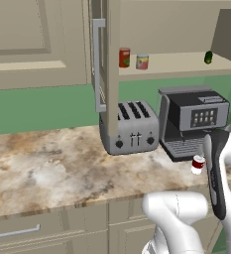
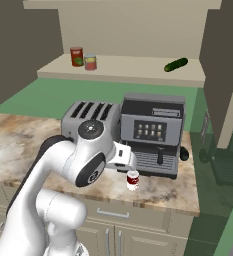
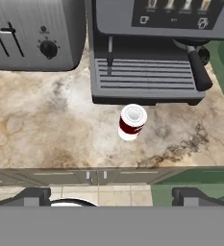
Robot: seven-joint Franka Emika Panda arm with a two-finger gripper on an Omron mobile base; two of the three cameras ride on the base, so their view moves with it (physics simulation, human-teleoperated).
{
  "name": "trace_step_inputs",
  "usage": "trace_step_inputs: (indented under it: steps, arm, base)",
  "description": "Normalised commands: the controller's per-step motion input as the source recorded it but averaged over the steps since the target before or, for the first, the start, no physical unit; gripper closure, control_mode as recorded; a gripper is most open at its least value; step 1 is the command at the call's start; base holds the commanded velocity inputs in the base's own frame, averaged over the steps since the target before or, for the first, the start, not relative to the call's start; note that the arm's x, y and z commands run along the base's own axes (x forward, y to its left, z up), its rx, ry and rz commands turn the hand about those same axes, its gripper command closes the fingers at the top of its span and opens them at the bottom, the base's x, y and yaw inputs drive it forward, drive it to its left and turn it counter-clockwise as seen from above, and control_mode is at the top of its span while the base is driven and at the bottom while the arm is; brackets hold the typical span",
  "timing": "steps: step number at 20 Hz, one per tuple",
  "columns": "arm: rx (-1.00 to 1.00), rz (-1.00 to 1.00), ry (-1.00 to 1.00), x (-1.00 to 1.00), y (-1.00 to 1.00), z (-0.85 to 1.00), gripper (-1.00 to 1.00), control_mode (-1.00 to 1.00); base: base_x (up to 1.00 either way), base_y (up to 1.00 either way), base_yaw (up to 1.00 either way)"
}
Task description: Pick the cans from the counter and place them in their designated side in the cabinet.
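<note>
Room: rendered kitchen, green wall behind a mottled stone counter (image 1: 47, 163) with drawers below.
Gripper: its jaws are spread wide and grasp nothing; the two dark fingertips (image 3: 34, 196) rise at 7 and 5 o'clock of the hand view, below the counter's front edge.
Nearest can: the dark red and white can (image 3: 131, 122) stands upright on the counter at 12 o'clock from the gripper, apart from it, just in front of the coffee machine (image 3: 152, 53).
Further out: a silver toaster (image 1: 131, 128) sits at 9 o'clock of the coffee machine, just beside it.
Cabinet: the cabinet (image 1: 107, 64) stands open; its shelf (image 2: 123, 70) holds the yellow and red banded can (image 2: 90, 62) just beside a taller red can (image 2: 76, 56), with a dark green object (image 2: 176, 64) lying well apart at their 3 o'clock.
Left base view alone: the grey bar handle (image 1: 97, 64) on the door edge.
Hand view: the white top of the nearest can and the toaster's round knob (image 3: 48, 48).
Writing: the machine's panel (image 2: 149, 131) carries small pale icons; none can be read.
</note>
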Motion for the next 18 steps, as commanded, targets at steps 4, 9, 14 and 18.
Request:
trace_step_inputs:
  steps: [4,9,14,18]
  arm:
    - [0.0,0.0,0.0,0.09,-0.05,-0.1,-1.0,-1.0]
    - [0.0,0.0,0.0,0.07,-0.07,-0.11,-1.0,-1.0]
    - [0.0,0.0,0.0,0.06,-0.05,-0.1,-1.0,-1.0]
    - [0.0,0.0,0.0,0.07,-0.01,-0.09,-1.0,-1.0]
  base:
    - [0.0,0.0,0.0]
    - [0.0,0.0,0.0]
    - [0.0,0.0,0.0]
    - [0.0,0.0,0.0]
